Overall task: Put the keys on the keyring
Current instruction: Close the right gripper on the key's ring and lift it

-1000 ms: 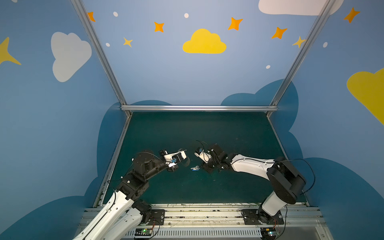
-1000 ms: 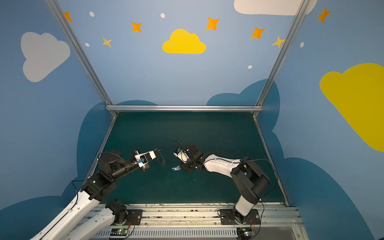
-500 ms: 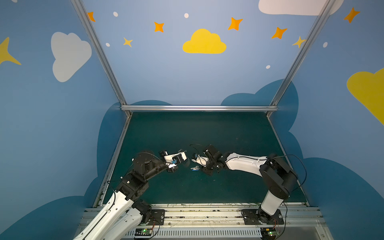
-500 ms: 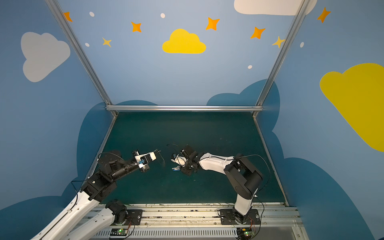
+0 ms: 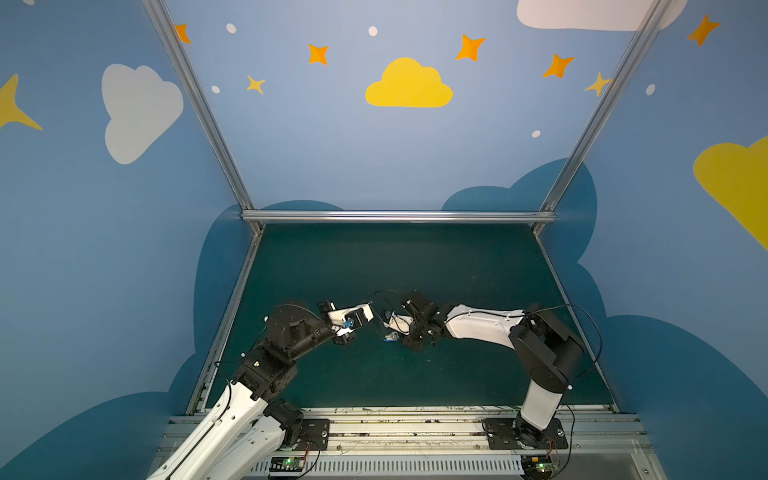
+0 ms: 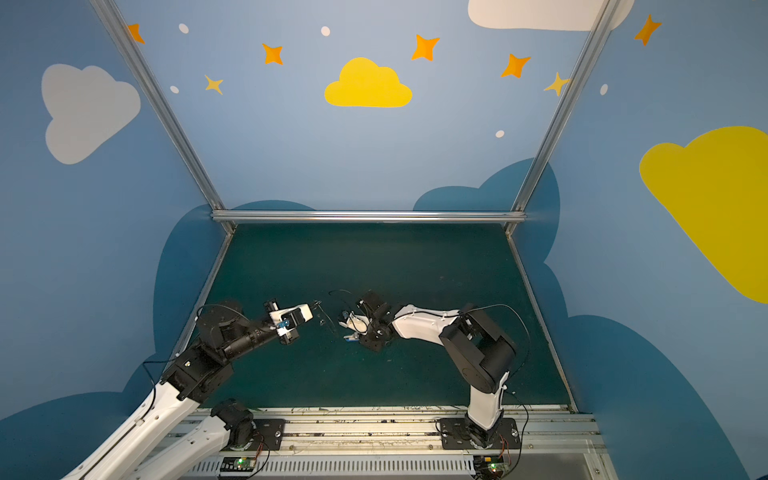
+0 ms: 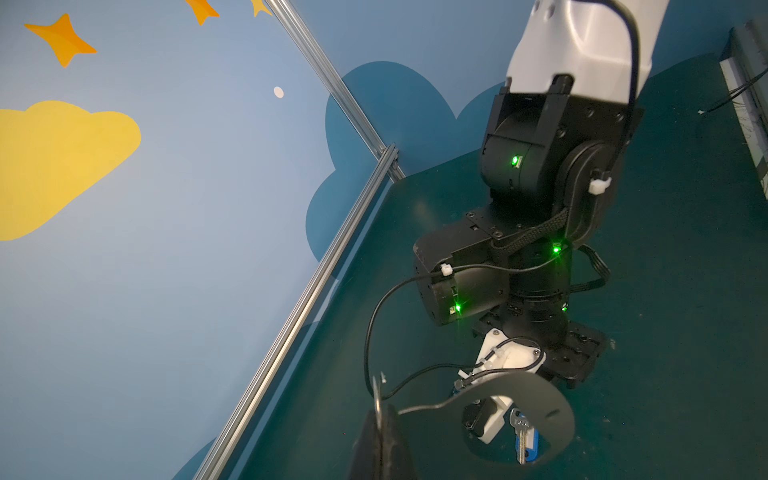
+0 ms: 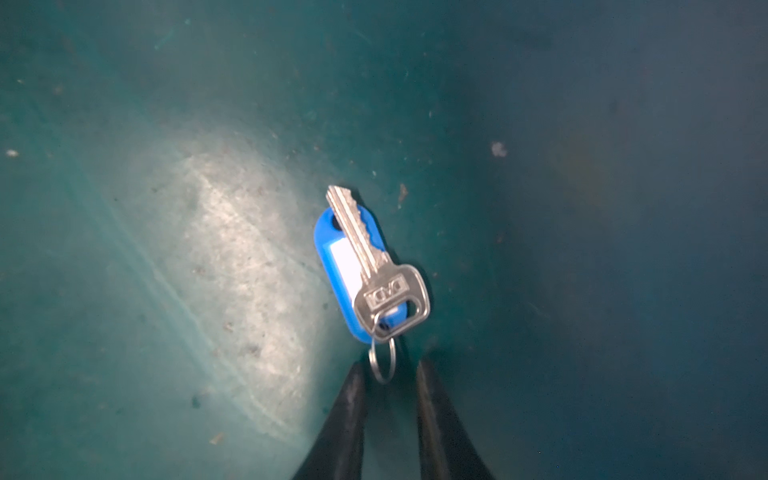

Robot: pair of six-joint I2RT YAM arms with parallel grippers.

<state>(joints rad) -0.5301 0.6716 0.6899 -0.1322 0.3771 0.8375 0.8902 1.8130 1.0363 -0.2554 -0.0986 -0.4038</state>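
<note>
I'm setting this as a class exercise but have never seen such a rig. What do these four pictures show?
A left arm and a right arm, each with a two-fingered gripper, stand at a green table. Both top views look down on everything; the other two come from wrist cameras. The left gripper is shut on the keyring, a thin dark plate. The keys, one silver key with a blue tag, lie on the table; the right gripper is open around their small ring.
</note>
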